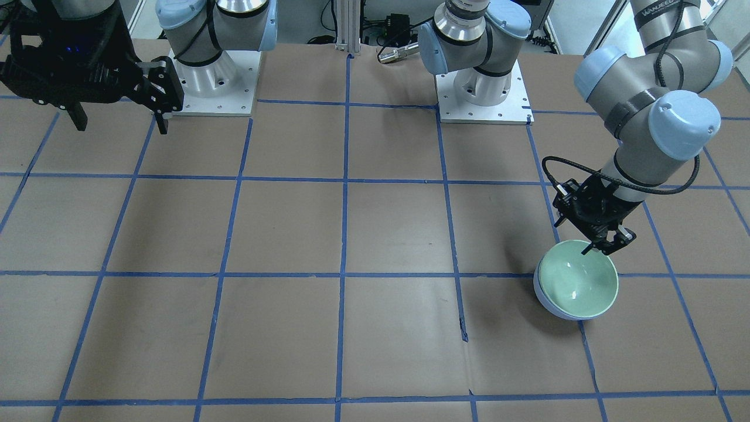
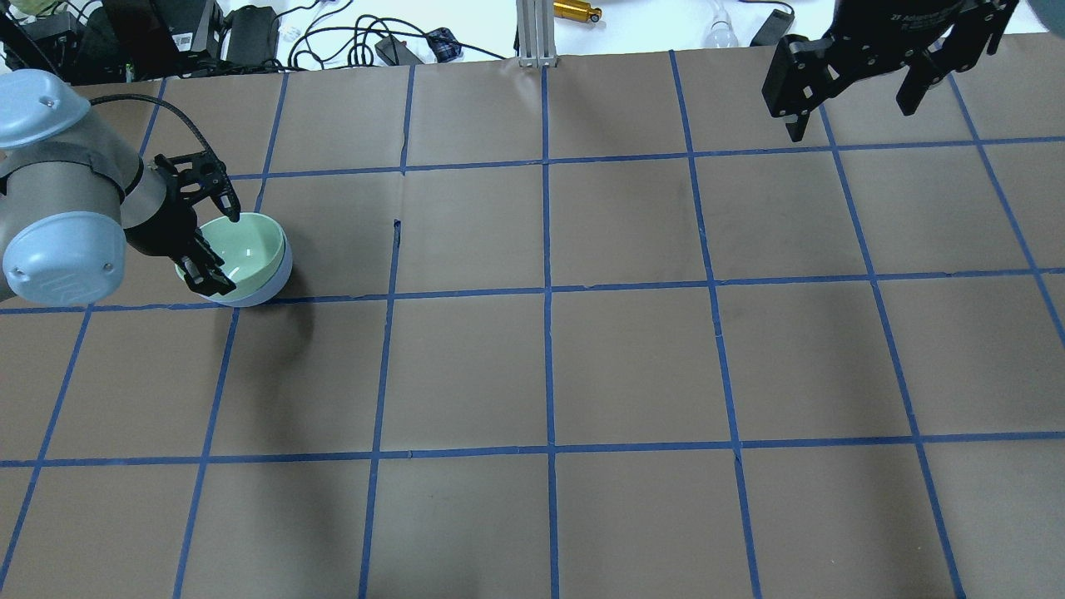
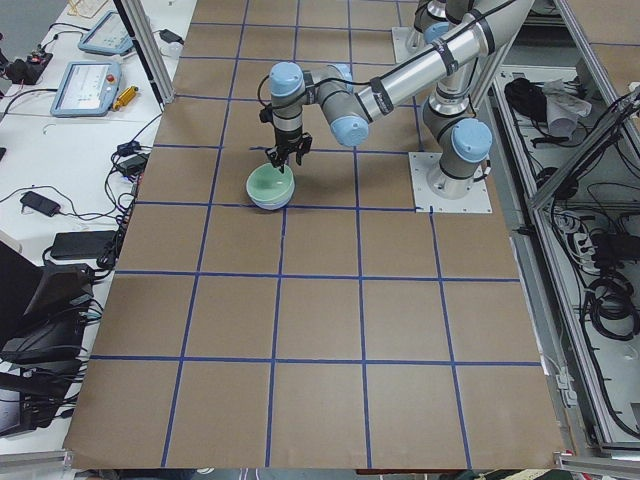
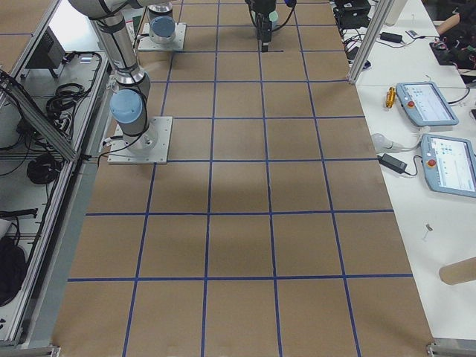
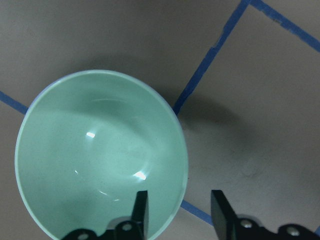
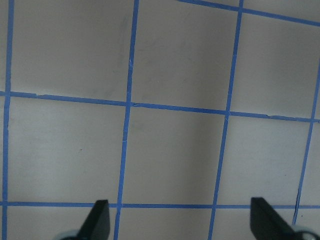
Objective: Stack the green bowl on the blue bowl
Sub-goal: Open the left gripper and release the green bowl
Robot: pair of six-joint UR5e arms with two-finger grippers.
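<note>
Stack looks done; left arm at the release/retreat step.
Green bowl (image 1: 577, 278) sits nested in blue bowl (image 1: 548, 302) on the table's (image 1: 375, 234) left side, nothing else inside. Left gripper (image 5: 180, 210) open, above the rim, gripping nothing. Next: lift straight up without nudging the rim. Right gripper (image 6: 182, 220) open, parked high on the right.

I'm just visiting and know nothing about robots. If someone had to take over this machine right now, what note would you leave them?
Left gripper: open, fingers above the green bowl's rim, not clamped.
Right gripper: open, raised over bare table, holding nothing.
Bowls: the green bowl sits nested in the blue bowl, on the robot's left side of the table.
Done: the stack looks made.
Left: probably only lifting the left gripper straight up and clear without nudging the bowls.
</note>
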